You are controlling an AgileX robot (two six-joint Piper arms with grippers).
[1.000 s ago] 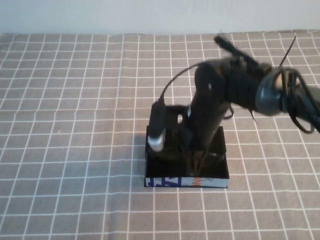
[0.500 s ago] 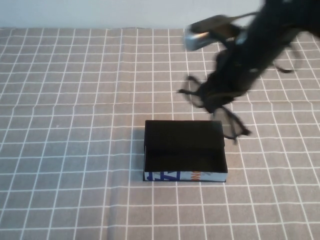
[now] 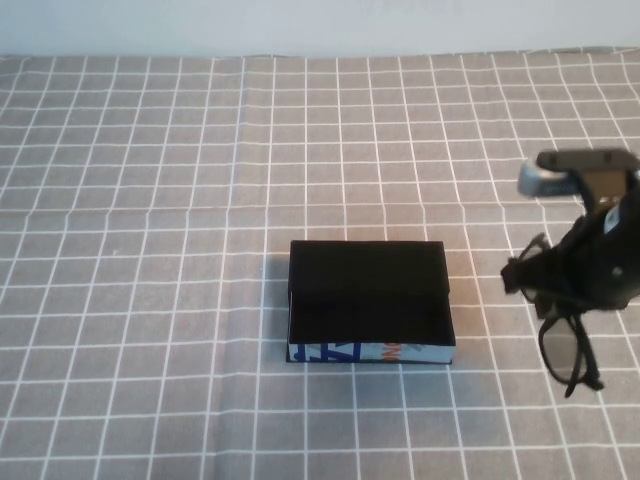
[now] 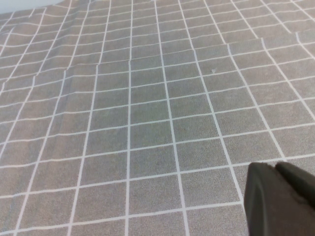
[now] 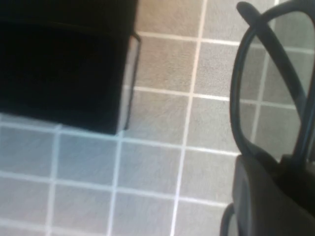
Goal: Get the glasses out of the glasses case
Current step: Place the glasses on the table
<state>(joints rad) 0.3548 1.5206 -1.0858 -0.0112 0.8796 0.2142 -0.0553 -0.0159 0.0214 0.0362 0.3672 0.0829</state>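
Right gripper point(image 3: 575, 290) pinching glasses point(image 3: 565, 350) beside glasses case point(image 3: 368, 300), marks perhaps lettering, left gripper point(image 4: 280, 196) pressed together.

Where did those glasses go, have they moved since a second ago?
Yes. The glasses have left the glasses case and now hang to its right, above the tablecloth, held by the right gripper. The left gripper is parked apart.

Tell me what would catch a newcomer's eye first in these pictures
The right pincer at the table's right edge, holding the black-framed glasses dangling clear of the glasses case. That open box sits mid-table on the checked cloth, its black inside showing nothing in it. The left pincer hangs over bare cloth, seen only in its wrist view.
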